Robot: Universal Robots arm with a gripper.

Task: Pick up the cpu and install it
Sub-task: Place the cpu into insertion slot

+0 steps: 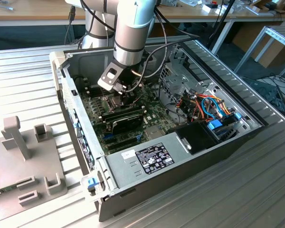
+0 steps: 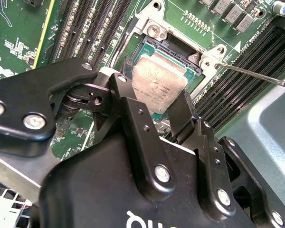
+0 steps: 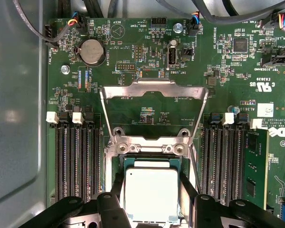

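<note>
The cpu [image 3: 151,194], a small square chip with a dull silver top, sits between my two black fingers [image 3: 187,186] directly over the open socket. My gripper [image 3: 152,190] is opening around the cpu, one finger beside each opposite edge. In the second wrist view the cpu [image 2: 159,83] lies slightly tilted at the socket [image 2: 180,52], with the gripper [image 2: 156,102] opening around it. The hinged metal socket frame [image 3: 154,102] is swung back and open. In the exterior view the gripper [image 1: 126,95] reaches down into the computer case over the green motherboard [image 1: 97,107].
Rows of memory slots [image 3: 78,156] flank the socket on both sides. A thin metal lever [image 2: 256,76] sticks out beside the socket. A black oblong module [image 1: 126,118], the power supply [image 1: 147,159] and coloured cables [image 1: 209,107] fill the case. A grey fixture [image 1: 23,156] stands outside it.
</note>
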